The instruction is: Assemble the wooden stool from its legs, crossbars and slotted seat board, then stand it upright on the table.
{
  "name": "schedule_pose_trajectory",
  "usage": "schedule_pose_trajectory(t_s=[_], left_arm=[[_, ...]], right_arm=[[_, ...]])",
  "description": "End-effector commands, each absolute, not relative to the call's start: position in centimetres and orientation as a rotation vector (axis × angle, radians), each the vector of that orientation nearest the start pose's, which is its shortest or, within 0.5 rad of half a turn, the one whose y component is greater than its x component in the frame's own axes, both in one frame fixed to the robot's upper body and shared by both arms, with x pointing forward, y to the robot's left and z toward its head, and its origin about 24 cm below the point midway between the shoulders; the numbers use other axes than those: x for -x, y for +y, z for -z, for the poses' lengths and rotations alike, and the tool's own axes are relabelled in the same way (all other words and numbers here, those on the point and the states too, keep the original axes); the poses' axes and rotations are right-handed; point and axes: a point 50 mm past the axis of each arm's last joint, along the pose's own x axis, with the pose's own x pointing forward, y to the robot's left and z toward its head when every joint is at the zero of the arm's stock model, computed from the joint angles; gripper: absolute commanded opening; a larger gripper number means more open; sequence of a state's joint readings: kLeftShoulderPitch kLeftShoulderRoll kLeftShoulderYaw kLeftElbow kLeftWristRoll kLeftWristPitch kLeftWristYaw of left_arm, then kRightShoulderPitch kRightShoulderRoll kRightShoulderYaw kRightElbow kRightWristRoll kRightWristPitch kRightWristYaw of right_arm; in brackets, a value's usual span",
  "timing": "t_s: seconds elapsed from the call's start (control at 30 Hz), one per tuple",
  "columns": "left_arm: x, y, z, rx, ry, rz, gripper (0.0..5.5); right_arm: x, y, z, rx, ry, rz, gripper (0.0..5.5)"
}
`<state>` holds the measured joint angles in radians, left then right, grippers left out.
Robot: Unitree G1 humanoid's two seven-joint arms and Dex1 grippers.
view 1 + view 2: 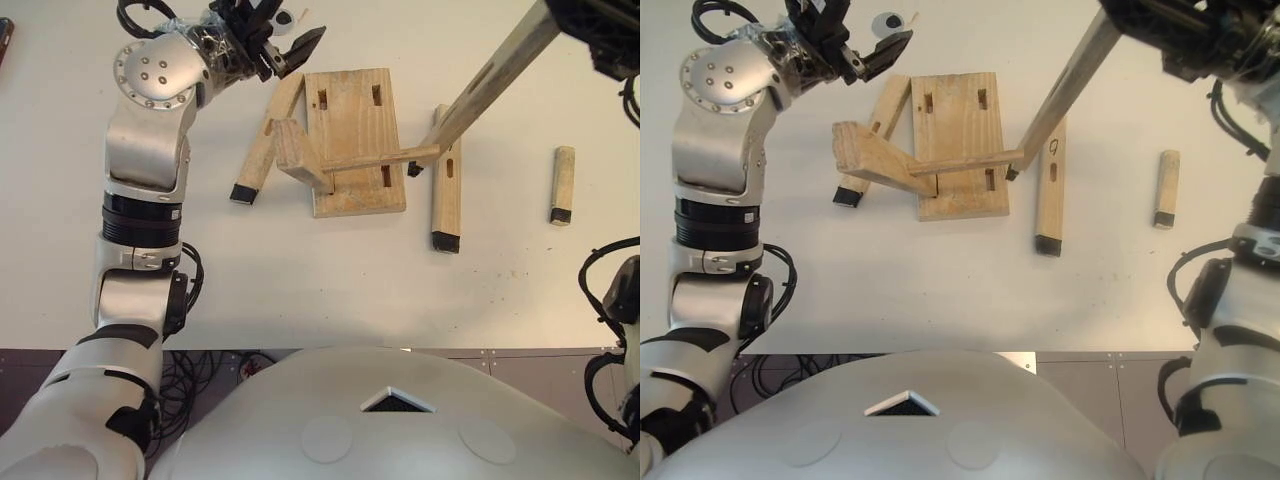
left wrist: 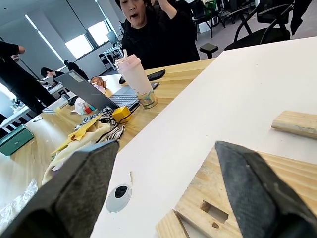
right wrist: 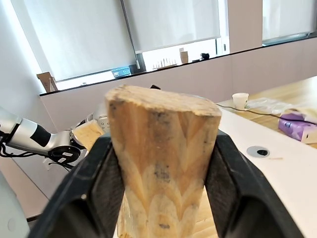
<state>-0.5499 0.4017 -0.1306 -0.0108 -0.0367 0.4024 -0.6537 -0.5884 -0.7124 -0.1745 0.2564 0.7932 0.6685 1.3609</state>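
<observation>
Slotted seat board [image 1: 355,110] flat on table [image 1: 300,280], upper centre of frame, slots up for receiving legs. Above it, part-built frame: crossbar [image 1: 375,158], not joined to raised leg [image 1: 490,85], fixed to second leg [image 1: 298,152] over board's left edge. Raised leg's top end clamped in right end effector [image 3: 166,188], upper right, likely for steering leg toward slot and crossbar. Left end effector [image 1: 290,45] spread wide, empty, upper left by board's corner, probably ready for steadying. Loose leg [image 1: 260,150] left of board, another loose leg [image 1: 447,195] right; short piece [image 1: 563,185] far right.

You're in an open office: beside the white counter [image 2: 237,99] a wooden desk [image 2: 173,84] holds a laptop [image 2: 91,91], with swivel chairs [image 2: 271,9] and bright windows [image 2: 79,45] beyond it.
</observation>
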Motion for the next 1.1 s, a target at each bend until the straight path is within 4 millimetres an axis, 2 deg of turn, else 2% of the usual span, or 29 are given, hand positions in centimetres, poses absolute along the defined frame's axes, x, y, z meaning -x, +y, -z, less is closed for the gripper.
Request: schedule_pose_trajectory(t_s=[0.03, 0.23, 0.37, 0.5, 0.67, 0.97, 1.1], left_arm=[[-32.7, 14.5, -14.9, -0.423, 0.046, 0.705, 3.53], [-33.1, 15.3, -14.0, -0.391, 0.068, 0.656, 3.53], [-33.2, 15.8, -13.8, -0.369, 0.072, 0.620, 3.53], [-33.1, 16.1, -13.6, -0.370, 0.075, 0.597, 3.53], [-32.1, 15.6, -11.8, -0.367, 0.124, 0.611, 3.53], [-31.4, 14.9, -11.0, -0.310, 0.133, 0.584, 3.53], [-31.3, 15.0, -10.9, -0.305, 0.136, 0.574, 3.53]], right_arm=[[-29.6, -23.0, -18.4, -0.328, 0.012, -1.320, 2.05], [-29.9, -22.6, -16.5, -0.382, -0.002, -1.260, 2.05], [-29.4, -22.7, -14.9, -0.314, 0.084, -1.263, 2.05], [-29.3, -23.0, -16.0, -0.125, 0.174, -1.356, 2.05], [-29.9, -22.2, -18.3, 0.078, 0.232, -1.488, 2.04], [-31.5, -22.7, -19.9, 0.194, 0.231, -1.475, 2.04], [-30.6, -22.7, -19.2, 0.219, 0.286, -1.509, 2.04]])
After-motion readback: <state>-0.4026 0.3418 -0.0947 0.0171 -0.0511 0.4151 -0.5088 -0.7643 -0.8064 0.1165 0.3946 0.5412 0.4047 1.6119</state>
